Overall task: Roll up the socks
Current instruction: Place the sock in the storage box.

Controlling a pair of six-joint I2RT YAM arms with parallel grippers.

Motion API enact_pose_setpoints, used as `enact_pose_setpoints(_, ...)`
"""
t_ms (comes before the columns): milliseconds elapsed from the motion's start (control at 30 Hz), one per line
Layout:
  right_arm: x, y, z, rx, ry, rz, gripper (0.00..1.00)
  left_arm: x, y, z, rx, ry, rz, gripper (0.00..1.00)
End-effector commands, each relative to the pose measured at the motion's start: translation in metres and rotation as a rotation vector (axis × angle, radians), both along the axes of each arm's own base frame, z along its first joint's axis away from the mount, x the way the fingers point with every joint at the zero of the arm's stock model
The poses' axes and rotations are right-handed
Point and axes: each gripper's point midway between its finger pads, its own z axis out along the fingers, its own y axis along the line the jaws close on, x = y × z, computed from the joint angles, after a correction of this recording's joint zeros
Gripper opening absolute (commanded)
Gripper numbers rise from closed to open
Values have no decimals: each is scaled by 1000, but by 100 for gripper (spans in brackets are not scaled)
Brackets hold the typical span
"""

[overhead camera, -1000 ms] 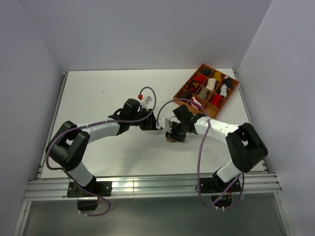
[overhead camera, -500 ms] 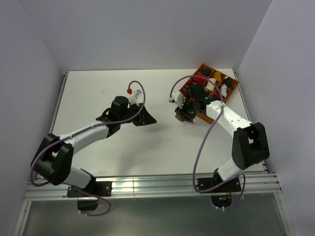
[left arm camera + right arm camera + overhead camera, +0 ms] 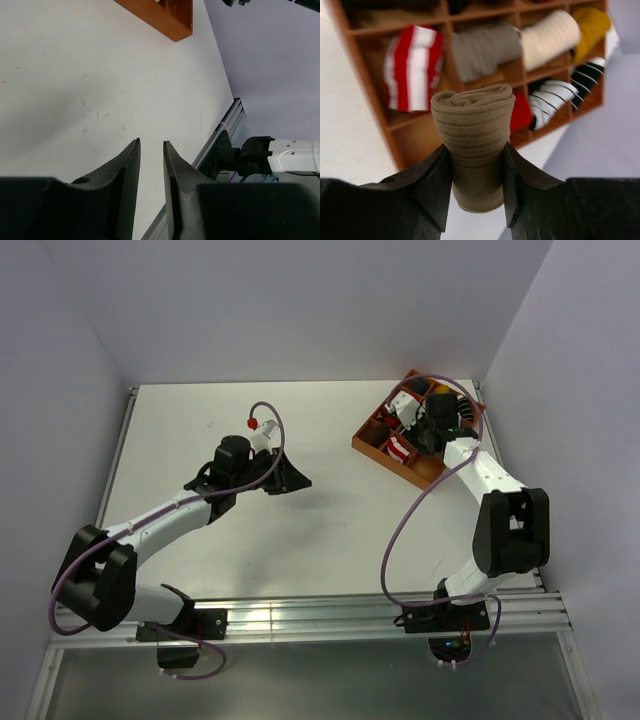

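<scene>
My right gripper (image 3: 476,146) is shut on the tan-brown sock (image 3: 475,125), which is rolled into a tight upright cylinder. It hangs just above the near compartments of the wooden organiser box (image 3: 395,145). The red-and-white striped sock (image 3: 412,67) lies rolled in a compartment at the box's left; from the top it shows at the box's near edge (image 3: 400,448). In the top view the right gripper (image 3: 425,425) is over the box (image 3: 385,462). My left gripper (image 3: 151,142) is open with a narrow gap and nothing between its fingers, well above bare table left of centre (image 3: 297,480).
Other compartments hold a grey roll (image 3: 480,50), a cream roll (image 3: 550,32), a yellow roll (image 3: 590,22), a black-and-white striped roll (image 3: 555,100) and a red roll (image 3: 522,112). The box corner (image 3: 170,20) shows beyond the left gripper. Walls enclose the table on three sides.
The right arm has carried the tan roll from the table's centre back and right to over the box. The left arm has risen a little.
</scene>
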Motion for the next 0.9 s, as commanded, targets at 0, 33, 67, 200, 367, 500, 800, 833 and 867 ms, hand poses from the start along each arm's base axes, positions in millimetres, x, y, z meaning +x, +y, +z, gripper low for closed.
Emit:
enact_pose_setpoints(0, 25, -33, 12, -123, -149, -97, 0, -2, 2, 16, -36, -37, 2, 30)
enact_pose_setpoints(33, 23, -38, 5, -145, -140, -114, 0, -2, 2, 16, -37, -36, 1, 30)
enact_pose_setpoints(67, 23, -39, 3, -156, -143, -115, 0, -2, 3, 16, -36, -38, 2, 30)
enact_pose_setpoints(200, 18, -43, -9, -181, -149, -113, 0, -3, 5, 13, -28, -30, 4, 30)
enact_pose_setpoints(367, 1, -41, -40, -223, -94, -92, 0, -3, 5, 11, -25, -25, 5, 30)
enact_pose_setpoints(500, -6, -40, -54, -224, -75, -78, 0, -3, 4, 9, -26, -17, -1, 30)
enact_pose_setpoints(800, -10, -21, -69, -109, 54, -54, 0, -3, 3, 3, -21, 3, -8, 29)
enact_pose_setpoints(833, -10, -16, -72, -82, 77, -46, 0, -3, 3, 2, -18, 4, -9, 30)
enact_pose_setpoints(867, -20, -13, -83, -58, 144, -51, 0, -3, 3, 3, -17, 1, -10, 29)
